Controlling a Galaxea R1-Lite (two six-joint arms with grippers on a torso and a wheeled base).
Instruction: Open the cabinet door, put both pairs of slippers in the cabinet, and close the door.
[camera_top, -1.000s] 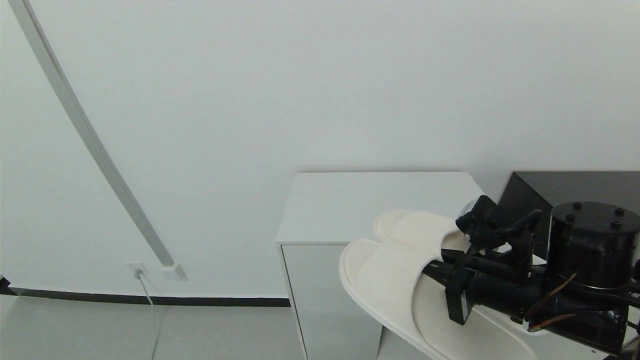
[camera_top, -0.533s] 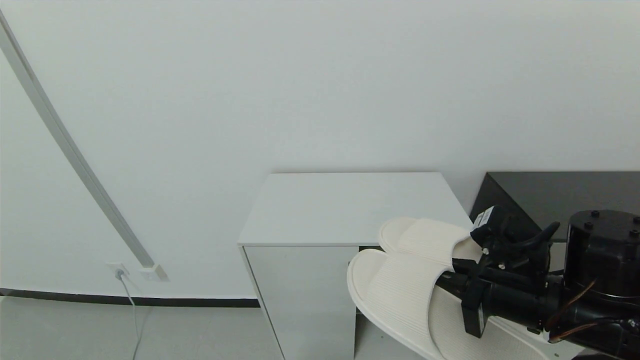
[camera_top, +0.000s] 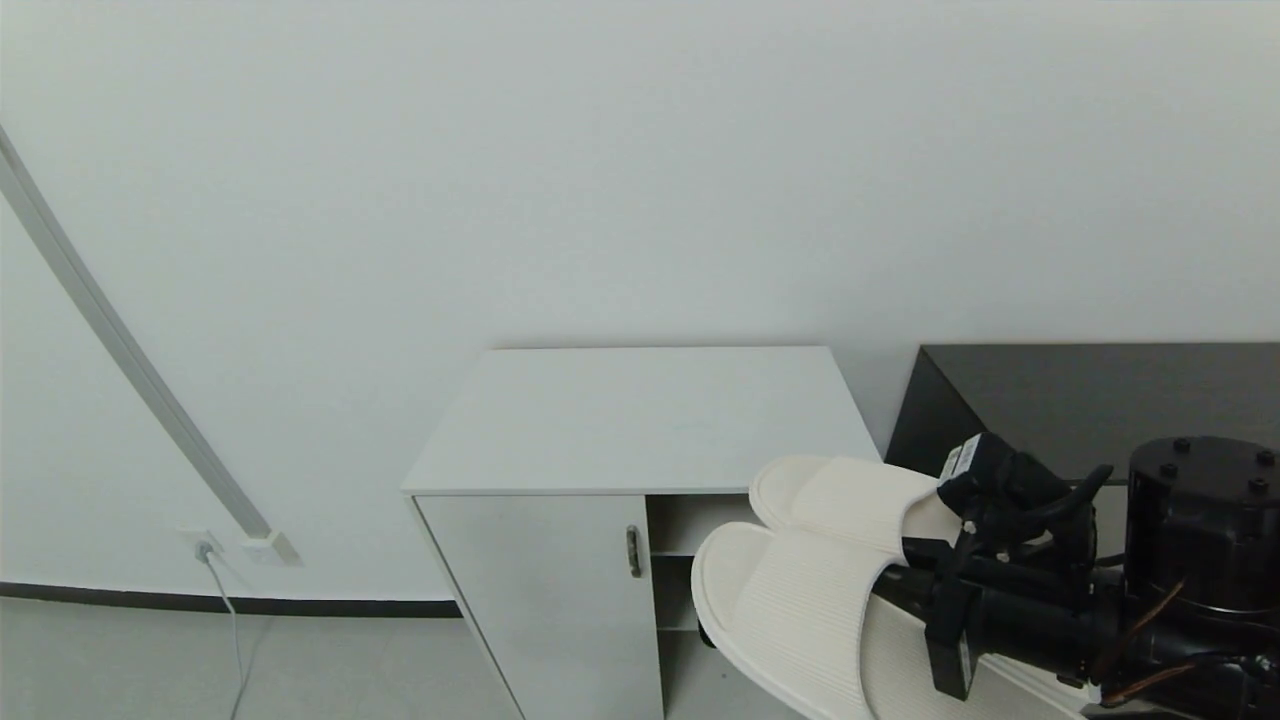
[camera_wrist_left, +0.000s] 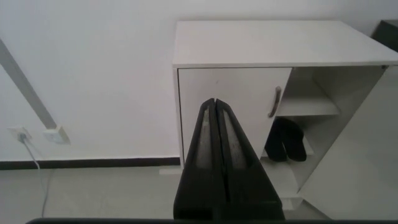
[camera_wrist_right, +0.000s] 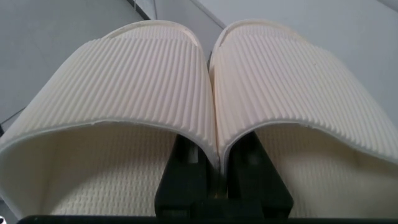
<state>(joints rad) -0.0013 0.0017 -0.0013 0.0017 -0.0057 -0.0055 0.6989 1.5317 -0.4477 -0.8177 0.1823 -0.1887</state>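
**White slippers (camera_top: 800, 590), one pair, held before cabinet (camera_top: 640, 420)**

Right gripper (camera_wrist_right: 214, 177) pinches the touching inner edges of both straps, toes toward the cabinet's open right side. Dark pair (camera_wrist_left: 287, 139) rests on a lower shelf inside. Door with handle (camera_top: 540, 590) shut. Left gripper (camera_wrist_left: 215, 109): fingers pressed together, empty.

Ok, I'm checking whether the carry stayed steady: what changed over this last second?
The head camera moved: the cabinet and wall strip slid toward the view's left, uncovering the cabinet's open right half; they did not move themselves. The right claw stays shut on the white slippers, in much the same pose. Nothing was grasped or released.
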